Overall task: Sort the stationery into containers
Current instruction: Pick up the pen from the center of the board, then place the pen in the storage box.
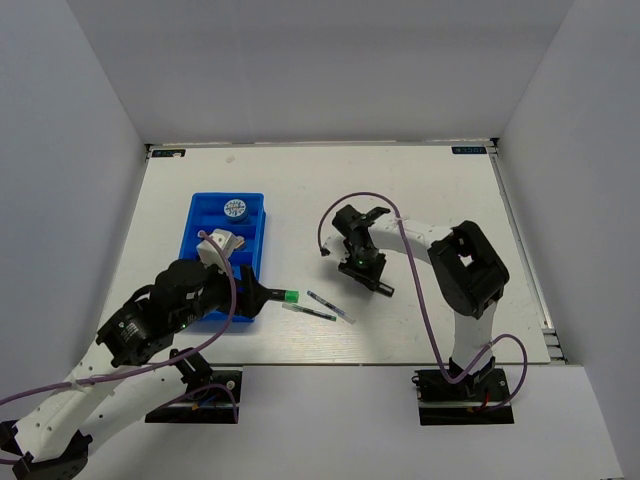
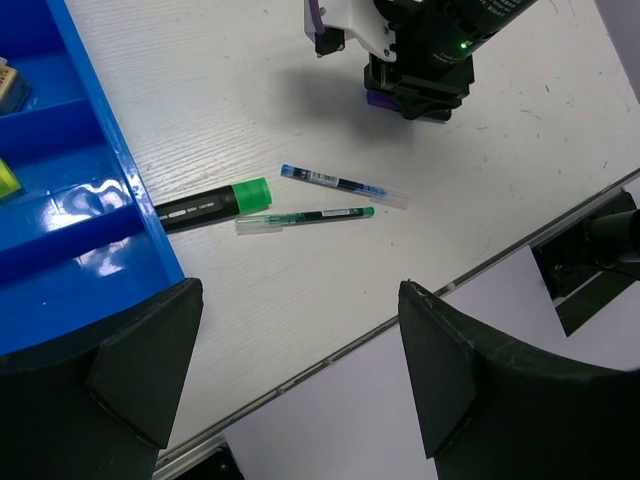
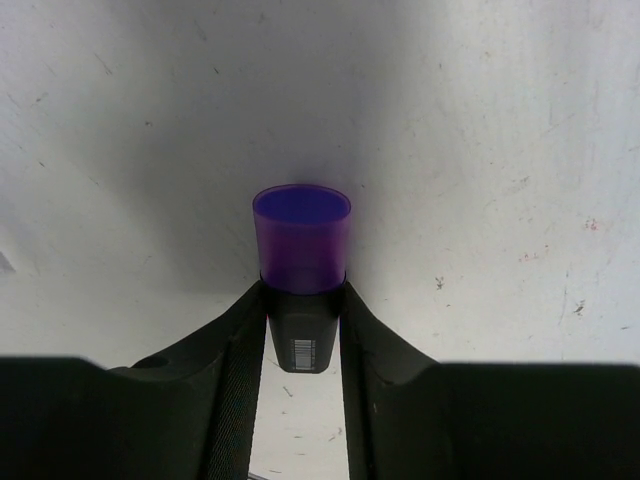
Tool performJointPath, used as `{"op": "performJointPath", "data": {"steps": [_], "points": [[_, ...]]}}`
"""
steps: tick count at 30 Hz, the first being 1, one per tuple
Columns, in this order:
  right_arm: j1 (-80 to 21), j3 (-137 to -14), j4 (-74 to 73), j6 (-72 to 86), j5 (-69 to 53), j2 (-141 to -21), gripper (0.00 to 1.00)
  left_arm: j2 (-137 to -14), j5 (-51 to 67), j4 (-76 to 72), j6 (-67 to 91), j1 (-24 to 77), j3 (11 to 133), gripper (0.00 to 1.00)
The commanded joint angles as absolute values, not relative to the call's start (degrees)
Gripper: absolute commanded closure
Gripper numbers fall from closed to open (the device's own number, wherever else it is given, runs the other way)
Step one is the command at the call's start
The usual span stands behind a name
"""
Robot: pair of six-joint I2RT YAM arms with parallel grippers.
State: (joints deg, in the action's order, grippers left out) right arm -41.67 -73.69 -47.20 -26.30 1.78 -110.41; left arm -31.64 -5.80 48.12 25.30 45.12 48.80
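Counts: one blue tray [image 2: 70, 250], long divided compartments, on the left part of the white table [image 1: 420, 190]. Two markers clearly seen, both short with black bodies. The green-capped marker [image 2: 215, 205] lies flat on the table, its black end right against the tray's wall. The purple-capped marker [image 3: 300, 238] is mid-table, well apart from the tray, with a barcode label on its body; cannot tell whether its cap touches the table. Two thin pens lie just beside the green cap, close together and roughly parallel: a blue-ink pen [image 2: 343, 185] and a green-ink pen [image 2: 305, 217]. One round blue-and-white roll [image 1: 234, 208] sits in the tray's far end. One whitish eraser block [image 2: 10, 85] is in a tray compartment, cut off at the frame edge; one yellow-ended item [image 2: 5, 178] in the next compartment is too cropped to identify. The left gripper [image 2: 300, 300] hangs above the tray's right edge, jaws wide, holding nothing. The right gripper [image 3: 303, 300] has both fingers pressed on the purple-capped marker's black body.
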Motion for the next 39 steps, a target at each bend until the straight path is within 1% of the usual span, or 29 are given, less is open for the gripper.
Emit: {"op": "performJointPath", "data": {"steps": [1,3,4,6,7,8,10,11,13,14,16,17,18,20,21,22,24,25,26,27,29,32,39], "points": [[-41.8,-70.3,-47.2,-24.4,-5.1,-114.1,1.0,-31.2,-6.7,49.0,24.9,45.2,49.8,0.11],[-41.8,-71.7,-48.1,-25.7,-6.5,-112.9,1.0,-31.4,-6.7,49.0,24.6,45.2,50.4,0.11],[-41.7,-75.3,-50.1,-26.6,-8.9,-111.6,1.0,-31.5,-6.7,49.0,24.5,45.3,50.5,0.11],[-42.0,-78.6,-52.5,-28.4,-10.9,-110.7,1.0,-31.6,-6.6,49.0,24.2,45.2,51.1,0.11],[-42.1,-85.3,-54.6,-29.9,-13.4,-110.9,1.0,-31.6,-6.6,48.8,24.0,45.2,51.5,0.11],[-42.2,-88.0,-55.5,-31.1,-16.2,-111.7,1.0,-31.6,-6.7,48.5,24.0,45.3,51.6,0.11],[-43.1,-99.9,-60.6,-32.3,-20.6,-113.1,1.0,-31.7,-6.5,47.9,23.6,45.2,52.3,0.11],[-43.3,-106.4,-63.0,-33.4,-22.1,-116.2,1.0,-31.7,-6.2,47.0,23.6,45.2,52.5,0.11],[-44.7,-112.4,-65.0,-34.2,-27.6,-118.4,1.0,-31.9,-5.3,46.3,23.6,45.1,53.3,0.11],[-45.2,-120.1,-66.1,-34.5,-28.8,-121.5,1.0,-32.4,-4.8,46.2,23.5,45.3,53.3,0.11],[-46.5,-124.6,-65.7,-34.0,-32.8,-124.6,1.0,-32.8,-3.5,45.4,23.6,45.2,54.2,0.11],[-46.9,-129.7,-63.0,-33.8,-34.1,-125.4,1.0,-33.0,-2.6,44.5,23.7,45.2,54.5,0.11],[-47.6,-130.4,-61.1,-31.1,-36.5,-126.3,1.0,-33.2,-1.7,43.7,23.6,45.2,54.8,0.11],[-48.1,-128.5,-49.1,-27.9,-40.4,-126.5,1.0,-33.1,-0.6,43.0,23.5,45.2,55.4,0.11],[-48.4,-127.6,-45.7,-21.9,-43.1,-126.3,1.0,-33.3,-0.2,42.6,23.2,45.2,56.0,0.11],[-48.6,-125.4,-37.9,-19.5,-45.7,-126.3,1.0,-33.3,-0.1,42.5,23.2,45.2,56.1,0.11],[-48.9,-122.3,-22.9,-9.5,-49.8,-127.3,1.0,-33.2,1.4,42.2,22.4,45.2,56.9,0.11],[-49.1,-121.9,-19.6,-7.1,-50.0,-127.9,1.0,-33.2,1.8,42.4,22.4,45.2,57.1,0.11],[-49.5,-122.6,-11.3,-2.5,-50.0,-128.4,1.0,-33.4,2.0,42.3,22.1,45.1,57.4,0.11],[-49.7,-123.0,-9.2,2.1,-50.3,-130.8,1.0,-33.2,2.2,42.5,22.0,45.2,57.5,0.11],[-50.3,-125.1,-4.6,5.2,-49.8,-133.2,1.0,-33.0,2.5,42.7,21.9,45.1,57.5,0.11],[-51.9,-126.2,-6.3,1.4,-46.6,-136.0,1.0,-32.0,2.4,42.9,21.5,45.3,56.5,0.11],[-54.3,-122.9,-9.9,-7.8,-39.9,-137.3,1.0,-29.4,0.7,44.6,21.0,45.3,54.4,0.11]]}}
